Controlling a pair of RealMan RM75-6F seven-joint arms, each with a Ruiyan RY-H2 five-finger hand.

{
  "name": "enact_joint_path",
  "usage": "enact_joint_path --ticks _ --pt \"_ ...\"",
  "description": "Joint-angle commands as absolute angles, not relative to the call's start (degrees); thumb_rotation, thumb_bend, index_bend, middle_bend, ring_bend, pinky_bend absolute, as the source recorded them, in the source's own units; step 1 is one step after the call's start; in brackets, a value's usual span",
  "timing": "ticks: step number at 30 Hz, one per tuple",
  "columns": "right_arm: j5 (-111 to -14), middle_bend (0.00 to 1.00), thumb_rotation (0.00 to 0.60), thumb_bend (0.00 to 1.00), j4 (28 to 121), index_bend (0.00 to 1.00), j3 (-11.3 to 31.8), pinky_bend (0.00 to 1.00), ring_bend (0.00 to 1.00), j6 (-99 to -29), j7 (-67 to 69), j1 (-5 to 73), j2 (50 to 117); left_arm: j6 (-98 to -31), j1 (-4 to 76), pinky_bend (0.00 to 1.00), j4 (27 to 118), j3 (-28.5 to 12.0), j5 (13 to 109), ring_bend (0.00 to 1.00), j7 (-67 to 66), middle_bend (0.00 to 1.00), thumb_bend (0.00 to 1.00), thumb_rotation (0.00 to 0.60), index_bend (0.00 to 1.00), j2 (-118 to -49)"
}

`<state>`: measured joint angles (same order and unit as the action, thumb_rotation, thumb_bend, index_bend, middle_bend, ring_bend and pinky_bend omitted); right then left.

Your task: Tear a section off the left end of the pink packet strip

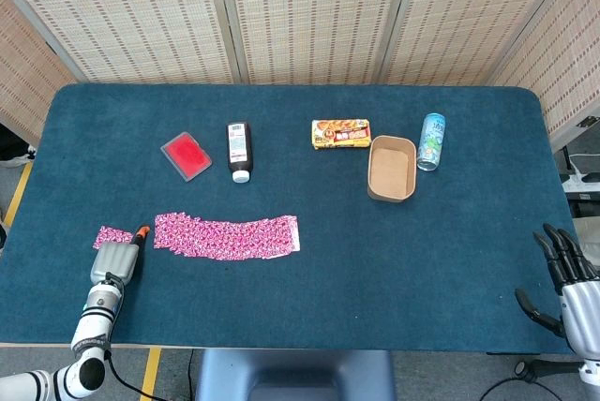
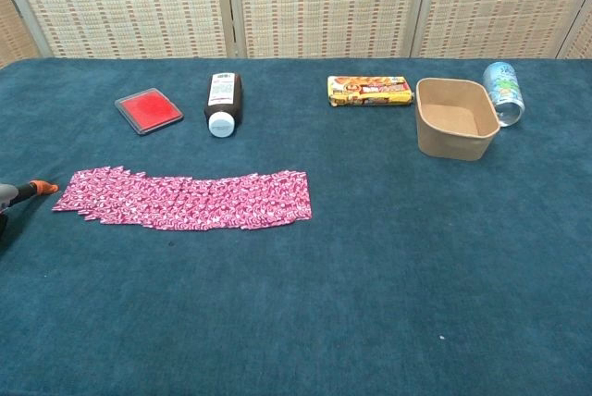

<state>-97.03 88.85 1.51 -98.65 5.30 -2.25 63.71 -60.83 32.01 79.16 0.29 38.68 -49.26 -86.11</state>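
The long pink packet strip (image 1: 227,236) lies flat on the blue table, also low and left in the chest view (image 2: 183,200). A small torn-off pink section (image 1: 112,235) lies apart to its left. My left hand (image 1: 116,260) sits just below that section, one orange fingertip (image 1: 142,230) reaching into the gap between section and strip, touching neither. Only that fingertip (image 2: 42,187) and a bit of the hand show at the chest view's left edge. It holds nothing. My right hand (image 1: 568,281) hangs off the table's right front corner, fingers apart, empty.
Along the back stand a red flat case (image 1: 187,155), a dark bottle lying down (image 1: 240,150), a yellow snack pack (image 1: 341,133), a brown paper tub (image 1: 392,169) and a blue can (image 1: 431,141). The table's front edge (image 1: 300,347) runs close below my left hand.
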Motion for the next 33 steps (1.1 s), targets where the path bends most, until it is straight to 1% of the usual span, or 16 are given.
enact_joint_path --ticks 1,8,13,18,21,24,33 --pt "-97.01 0.0 0.6 0.23 88.85 0.0 1.5 0.28 0.0 -98.6 5.25 -2.24 63.72 -61.32 31.89 0.67 79.17 -0.21 38.65 0.71 -48.67 0.76 0.85 0.6 0.08 -86.0" --pt "-97.0 0.0 0.6 0.23 88.86 0.0 1.49 0.28 0.0 -98.44 4.95 -2.18 63.83 -61.77 30.79 0.67 84.67 -0.45 43.92 0.71 -43.02 0.76 0.85 0.6 0.06 -83.11" --pt "-97.03 0.0 0.6 0.23 88.91 0.0 1.44 0.28 0.0 -98.41 4.94 -2.19 63.8 -60.6 30.35 0.67 88.82 0.33 49.17 0.71 -38.62 0.76 0.85 0.6 0.05 -80.85" --pt "-96.95 0.0 0.6 0.23 88.88 0.0 1.53 0.28 0.0 -98.53 5.19 -2.2 63.77 -58.52 30.14 0.67 90.8 1.14 53.34 0.71 -34.3 0.75 0.85 0.6 0.04 -79.49" --pt "-97.02 0.0 0.6 0.23 88.83 0.0 1.48 0.28 0.0 -98.49 5.26 -2.18 63.75 -56.81 30.35 0.67 90.97 1.68 54.6 0.71 -32.76 0.75 0.85 0.6 0.04 -79.14" --pt "-97.04 0.0 0.6 0.23 88.84 0.0 1.45 0.28 0.0 -98.46 5.24 -2.18 63.71 -56.62 30.42 0.67 90.09 2.06 55.09 0.71 -32.95 0.75 0.85 0.6 0.04 -79.86" --pt "-96.96 0.0 0.6 0.23 88.9 0.0 1.5 0.28 0.0 -98.53 5.34 -2.2 63.7 -55.41 30.8 0.67 88.02 2.57 53.46 0.71 -34.07 0.75 0.85 0.6 0.02 -81.4"
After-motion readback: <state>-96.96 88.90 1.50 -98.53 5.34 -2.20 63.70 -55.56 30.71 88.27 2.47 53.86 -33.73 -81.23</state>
